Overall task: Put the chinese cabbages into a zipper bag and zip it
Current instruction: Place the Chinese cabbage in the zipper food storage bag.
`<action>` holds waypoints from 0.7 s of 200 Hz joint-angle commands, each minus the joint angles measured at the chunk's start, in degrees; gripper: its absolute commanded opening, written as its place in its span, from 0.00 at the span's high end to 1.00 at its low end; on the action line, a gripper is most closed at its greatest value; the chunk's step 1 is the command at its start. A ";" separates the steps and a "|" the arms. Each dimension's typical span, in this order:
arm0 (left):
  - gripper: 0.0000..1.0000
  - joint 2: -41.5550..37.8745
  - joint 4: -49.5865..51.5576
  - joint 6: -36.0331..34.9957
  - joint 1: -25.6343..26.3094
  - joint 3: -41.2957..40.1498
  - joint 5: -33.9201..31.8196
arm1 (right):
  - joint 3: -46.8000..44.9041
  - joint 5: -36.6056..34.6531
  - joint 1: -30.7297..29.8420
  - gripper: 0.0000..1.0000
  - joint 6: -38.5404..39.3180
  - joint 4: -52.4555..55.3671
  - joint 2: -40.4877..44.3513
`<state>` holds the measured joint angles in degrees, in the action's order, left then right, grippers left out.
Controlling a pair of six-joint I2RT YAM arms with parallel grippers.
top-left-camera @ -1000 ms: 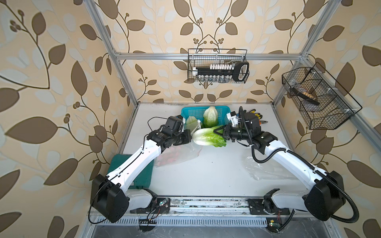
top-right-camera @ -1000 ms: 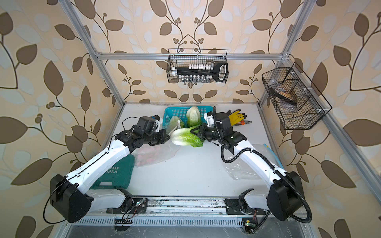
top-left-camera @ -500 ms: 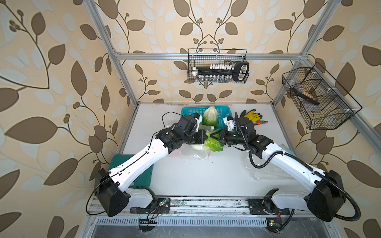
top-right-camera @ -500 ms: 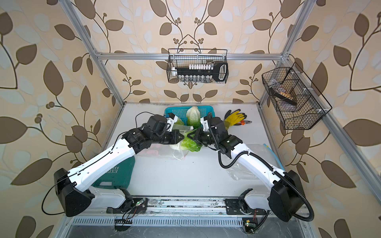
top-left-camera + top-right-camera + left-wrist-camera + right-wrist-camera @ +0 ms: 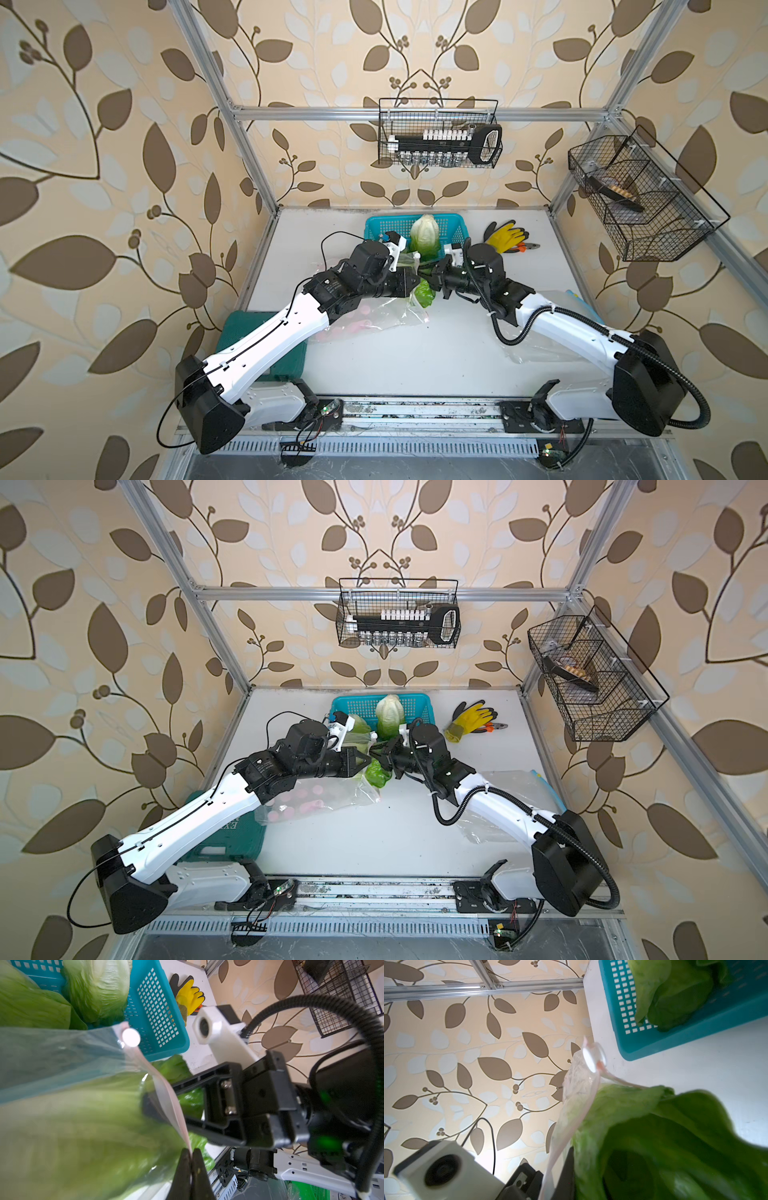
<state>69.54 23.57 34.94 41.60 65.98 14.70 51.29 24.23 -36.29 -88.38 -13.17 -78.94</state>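
The left gripper (image 5: 191, 1169) is clenched on the pink zip edge of the zipper bag (image 5: 374, 316), near the centre in both top views. The held cabbage (image 5: 424, 293) has its whitish ribs inside the bag mouth and its crinkled green leaves outside, where the right gripper (image 5: 432, 278) grasps it. The bare table (image 5: 415, 357) lies at lower centre. The blue basket (image 5: 457, 220), at upper centre, holds a pale head (image 5: 424, 235) and a green head (image 5: 358, 724).

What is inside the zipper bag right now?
One cabbage sits in the bag, lighter end first, leaf tips outside its mouth. The left arm covers the bag's far end; pink patches there are unclear.
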 commanded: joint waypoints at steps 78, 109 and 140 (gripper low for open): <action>1.00 -5.18 -13.88 -4.05 -1.75 -9.77 5.25 | 2.47 5.61 0.42 1.00 -10.75 -15.77 -3.77; 1.00 -5.07 -22.73 -3.25 -3.19 -14.81 9.96 | 4.82 4.64 -0.68 1.00 -9.27 -12.70 -5.52; 1.00 -2.93 -26.33 -3.21 -3.47 -12.37 12.90 | 7.66 2.43 -1.37 0.85 0.80 0.24 -7.57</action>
<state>65.30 4.01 32.60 38.48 51.79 23.09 54.70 27.11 -36.40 -95.20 -20.53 -85.80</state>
